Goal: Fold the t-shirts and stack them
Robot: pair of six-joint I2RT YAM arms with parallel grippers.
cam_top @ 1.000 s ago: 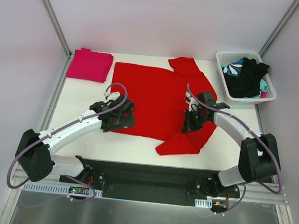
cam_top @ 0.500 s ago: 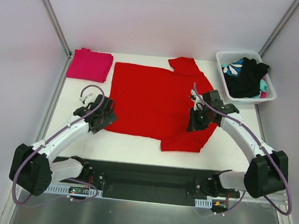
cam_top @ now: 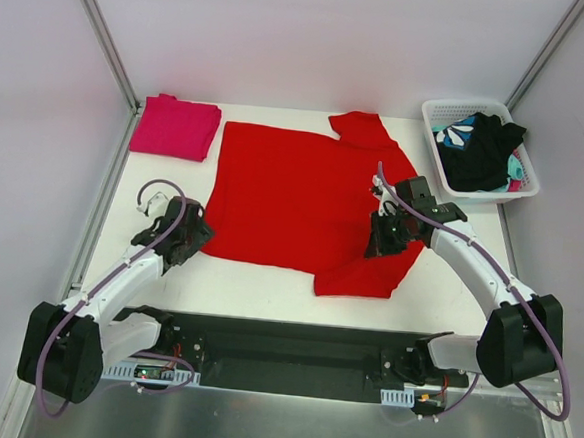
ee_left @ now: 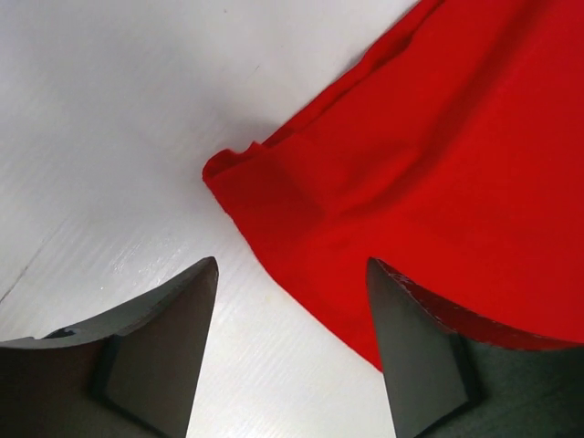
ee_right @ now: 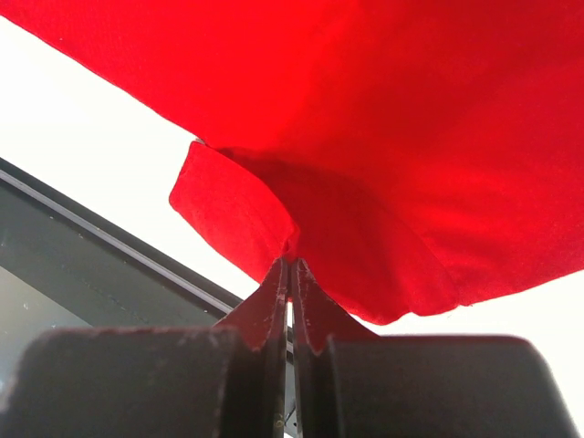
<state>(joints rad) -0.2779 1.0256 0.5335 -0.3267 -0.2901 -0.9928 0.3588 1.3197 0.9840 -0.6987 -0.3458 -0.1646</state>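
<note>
Left wrist view: my left pincer (ee_left: 292, 266) is open with nothing in it. It sits just off the near left corner of the red shirt (ee_left: 438, 164). My right pincer (ee_right: 289, 265) is shut tight on a fold at the red shirt's near right side, by the sleeve. The red shirt lies spread out on the table (cam_top: 248, 276).

To fold well, I think I should slide the left pincer onto that corner and pinch only the cloth. Then I should lift both sides together, low, so the edges line up and no lumps form.

Now I count:
- Two pincers.
- One red shirt.
- One pink shirt (cam_top: 175, 127), folded, past the red shirt's far left corner.
- One basket (cam_top: 460, 105), past its far right corner. In it I can see one black piece (cam_top: 482, 152) and one blue-and-white piece (cam_top: 453, 133).
</note>
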